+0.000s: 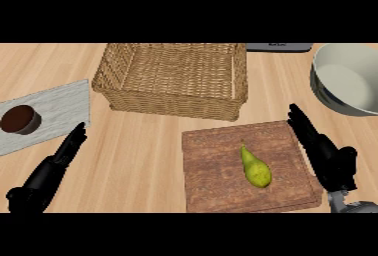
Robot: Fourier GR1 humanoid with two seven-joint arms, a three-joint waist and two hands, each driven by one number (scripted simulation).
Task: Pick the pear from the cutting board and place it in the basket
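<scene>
Wooden desk (148, 150) inspected from above. The pear (255, 167), yellow-green, lies on its side on the brown wooden cutting board (214, 170), right of the board's middle, stem end toward 12 o'clock and broad end toward 5 o'clock. The board sits at 5 o'clock in the view. The wicker basket (177, 102) stands at 11 o'clock from the board, near it but apart from it, and shows nothing inside. The right robot hand (325, 150) shows at 3 o'clock from the pear, over the board's right edge; its fingers are straight and together, pointing toward 11 o'clock, and it holds nothing. It stands apart from the pear; whether it touches the board cannot be told. The left robot hand (52, 170) shows at 8 o'clock in the view, over bare desk, fingers straight and pointing toward 1 o'clock, holding nothing. A grey placemat (55, 107) lies at 9 o'clock in the view and carries a dark brown cup (18, 120) near its left end. A grey bowl (319, 85) stands at 2 o'clock, cut by the right edge. A dark flat object (279, 47) shows at 1 o'clock along the top; its kind cannot be told.
</scene>
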